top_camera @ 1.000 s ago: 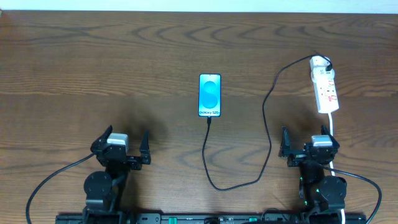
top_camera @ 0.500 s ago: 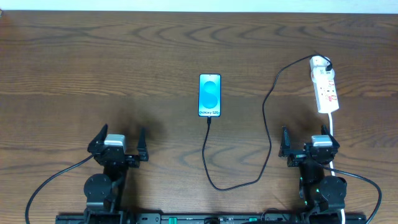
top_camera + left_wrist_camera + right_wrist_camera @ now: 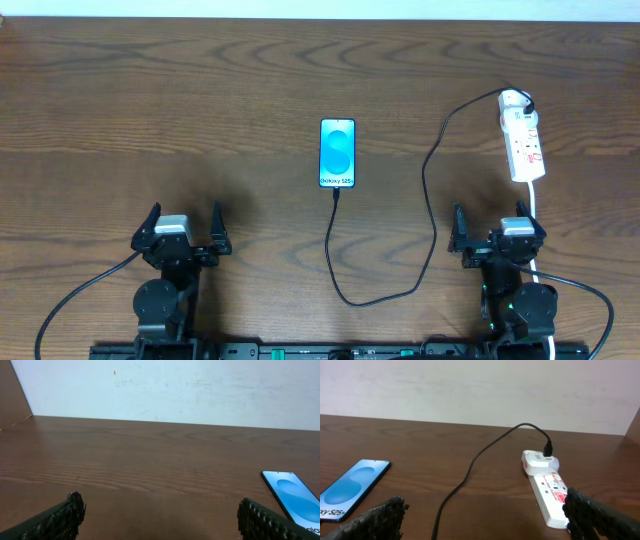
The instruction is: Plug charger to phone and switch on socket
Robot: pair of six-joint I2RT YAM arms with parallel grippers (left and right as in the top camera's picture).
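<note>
Resting at the counter's [image 3: 200,100] front, left tool [image 3: 184,216] and right tool [image 3: 490,216] gape empty; charger [image 3: 428,180] tip seems to meet phone [image 3: 338,153], so pressing the socket [image 3: 524,145] switch likely follows.

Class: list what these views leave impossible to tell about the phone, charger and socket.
Overhead: whether the charger plug is seated in the phone; too small.
Overhead and right wrist: the socket switch position; too small, blurred.
Left wrist: phone's lower end; cut off by frame edge.
</note>
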